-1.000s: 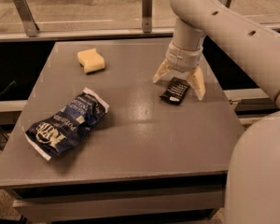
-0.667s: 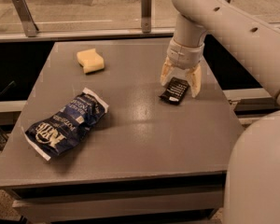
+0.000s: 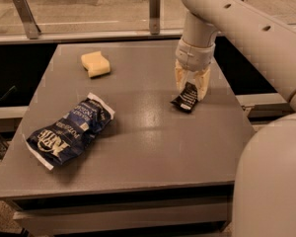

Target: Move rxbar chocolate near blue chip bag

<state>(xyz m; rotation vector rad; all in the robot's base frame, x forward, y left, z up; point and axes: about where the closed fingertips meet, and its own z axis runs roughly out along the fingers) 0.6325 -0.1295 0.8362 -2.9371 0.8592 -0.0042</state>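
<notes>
As its jaws are newly clamping the flat black rxbar chocolate [image 3: 186, 98], the cream gripper [image 3: 191, 90] is lifting it, crinkled blue chip bag [image 3: 69, 131] well away.

The gripper [image 3: 191, 88], over the far right part of the table [image 3: 138, 152], has drawn its fingers in from the wide spread of a second ago and now pinches the upper end of the rxbar chocolate [image 3: 186, 100]. The bar, which lay flat before, now hangs tilted; its lower corner seems to have barely left the tabletop, if at all.
</notes>
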